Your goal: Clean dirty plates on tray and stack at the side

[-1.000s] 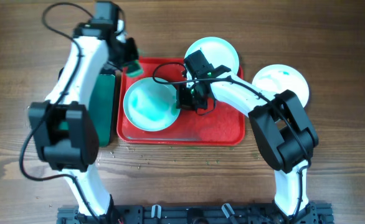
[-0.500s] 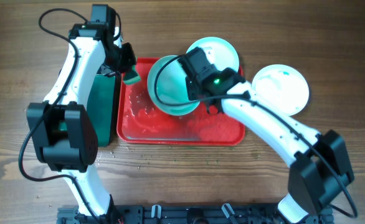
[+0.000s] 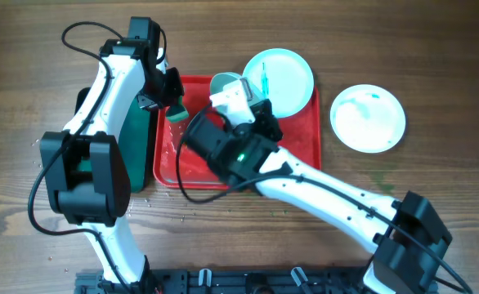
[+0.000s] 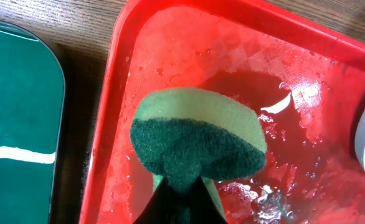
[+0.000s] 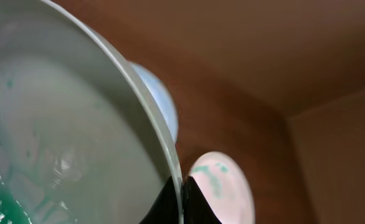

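My right gripper (image 5: 181,194) is shut on the rim of a pale aqua plate (image 5: 58,124) with green smears. It holds the plate lifted and tilted on edge above the red tray (image 3: 305,163); overhead the plate (image 3: 226,82) shows partly behind the raised arm. A second aqua plate (image 3: 282,75) lies at the tray's back right corner, and it also shows in the right wrist view (image 5: 161,102). The white plate (image 3: 368,118) with a green smear lies on the table to the right. My left gripper (image 4: 182,202) is shut on a green sponge (image 4: 198,134) just above the tray's wet back left part (image 4: 189,50).
A dark green tray (image 4: 14,124) lies along the red tray's left side, under my left arm. The red tray's floor is wet. My raised right arm covers much of the tray's middle in the overhead view. Small crumbs dot the table in front of the trays.
My right arm has lifted the aqua plate off the tray and tipped it on edge, rising towards the camera. My left gripper with the sponge has shifted slightly over the tray.
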Robot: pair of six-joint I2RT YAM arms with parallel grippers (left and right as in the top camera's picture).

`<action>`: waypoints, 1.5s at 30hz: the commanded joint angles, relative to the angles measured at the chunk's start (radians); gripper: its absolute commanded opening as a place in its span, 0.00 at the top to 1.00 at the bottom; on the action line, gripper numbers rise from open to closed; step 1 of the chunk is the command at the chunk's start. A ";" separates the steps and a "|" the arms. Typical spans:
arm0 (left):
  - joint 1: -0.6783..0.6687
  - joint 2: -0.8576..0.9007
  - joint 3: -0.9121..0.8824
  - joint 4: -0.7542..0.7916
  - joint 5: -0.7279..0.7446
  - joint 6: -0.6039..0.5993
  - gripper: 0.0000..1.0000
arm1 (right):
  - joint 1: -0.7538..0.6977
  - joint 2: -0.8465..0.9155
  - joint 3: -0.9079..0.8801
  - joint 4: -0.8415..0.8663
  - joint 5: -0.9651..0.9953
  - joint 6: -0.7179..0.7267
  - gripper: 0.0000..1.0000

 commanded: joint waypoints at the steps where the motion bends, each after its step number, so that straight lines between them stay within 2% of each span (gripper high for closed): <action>1: -0.002 -0.020 -0.010 0.003 0.016 0.019 0.96 | 0.043 -0.029 0.007 0.000 0.277 -0.002 0.96; 11: -0.002 -0.020 -0.010 0.004 0.016 0.019 0.96 | 0.065 -0.029 0.007 0.000 0.350 -0.002 0.96; 23: -0.002 -0.020 -0.010 0.004 0.016 0.019 0.96 | 0.065 -0.030 0.007 0.003 0.305 0.008 0.95; 26: -0.002 -0.020 -0.010 0.004 0.016 0.019 0.96 | 0.064 -0.030 0.006 -0.016 0.139 0.006 0.96; 32: -0.002 -0.020 -0.010 0.003 0.016 0.019 0.96 | 0.032 -0.033 0.006 -0.094 -0.435 0.008 0.96; 35: -0.002 -0.020 -0.010 0.003 0.016 0.019 0.96 | 0.000 -0.050 0.006 -0.101 -0.592 0.003 0.96; 40: -0.002 -0.020 -0.010 0.003 0.016 0.019 0.96 | -0.155 -0.191 0.006 -0.098 -0.888 -0.048 0.96; 45: -0.002 -0.020 -0.010 0.003 0.016 0.019 0.96 | -0.366 -0.326 0.006 -0.102 -1.052 -0.053 0.96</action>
